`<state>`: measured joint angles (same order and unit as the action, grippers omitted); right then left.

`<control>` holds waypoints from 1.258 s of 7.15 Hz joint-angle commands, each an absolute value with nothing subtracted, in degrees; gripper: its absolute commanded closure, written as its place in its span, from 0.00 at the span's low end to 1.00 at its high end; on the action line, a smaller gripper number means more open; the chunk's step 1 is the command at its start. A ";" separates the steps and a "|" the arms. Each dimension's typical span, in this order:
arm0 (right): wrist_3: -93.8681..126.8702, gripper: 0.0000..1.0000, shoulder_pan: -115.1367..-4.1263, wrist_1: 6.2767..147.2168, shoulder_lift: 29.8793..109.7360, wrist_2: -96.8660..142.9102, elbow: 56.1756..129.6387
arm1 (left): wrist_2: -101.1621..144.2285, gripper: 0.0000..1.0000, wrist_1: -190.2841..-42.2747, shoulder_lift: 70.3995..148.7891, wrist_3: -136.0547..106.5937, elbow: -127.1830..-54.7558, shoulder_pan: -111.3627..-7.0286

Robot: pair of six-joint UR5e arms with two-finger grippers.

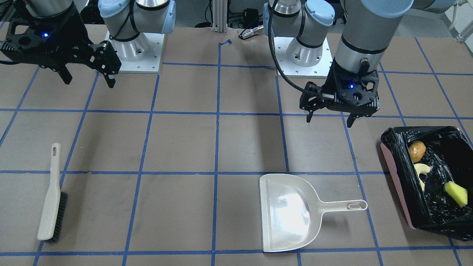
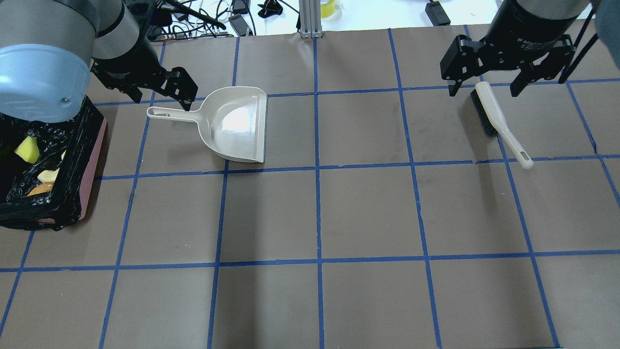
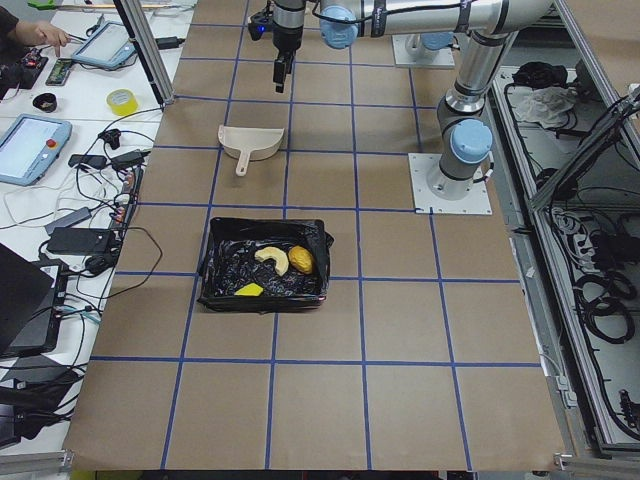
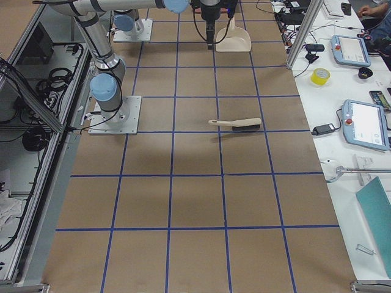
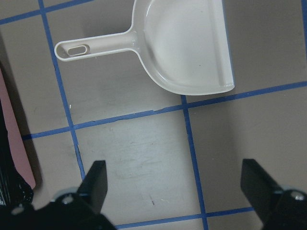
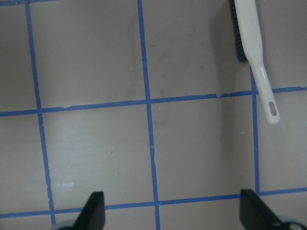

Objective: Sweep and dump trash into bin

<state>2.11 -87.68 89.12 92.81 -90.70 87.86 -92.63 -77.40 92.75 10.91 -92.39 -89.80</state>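
Observation:
The bin (image 1: 397, 173) is pink with a black bag and stands on the table on my left side. In it lie the potato-like lump (image 1: 417, 150), the croissant-like piece (image 1: 421, 170) and the yellow sponge (image 1: 456, 194). The cream dustpan (image 1: 288, 214) lies flat and empty on the table, handle toward the bin. My left gripper (image 1: 329, 121) is open and empty, raised above the table on the robot's side of the dustpan handle. The brush (image 1: 51, 195) lies on the table. My right gripper (image 1: 89, 83) is open and empty, high above the table.
The brown table has a blue tape grid (image 2: 317, 169). The bin also shows in the overhead view (image 2: 92, 165). The left wrist view shows the dustpan (image 5: 187, 48); the right wrist view shows the brush (image 6: 254, 43). Cables and tablets lie on the operators' bench (image 3: 70, 150).

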 commanded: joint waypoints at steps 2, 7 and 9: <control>2.11 0.00 -87.63 89.12 92.81 -90.70 87.89 | -89.82 0.00 -77.61 92.11 8.71 -92.72 -90.00; 2.11 0.00 -87.63 89.12 92.81 -90.70 87.89 | -89.39 0.00 -78.40 91.58 8.61 -93.26 -89.30; 2.11 0.00 -87.71 89.12 92.81 -90.70 87.89 | -89.74 0.00 -78.40 90.53 8.70 -93.52 -89.21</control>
<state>2.11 -87.64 89.12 92.81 -90.70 87.89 -89.61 -78.35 91.13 8.64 -93.46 -89.30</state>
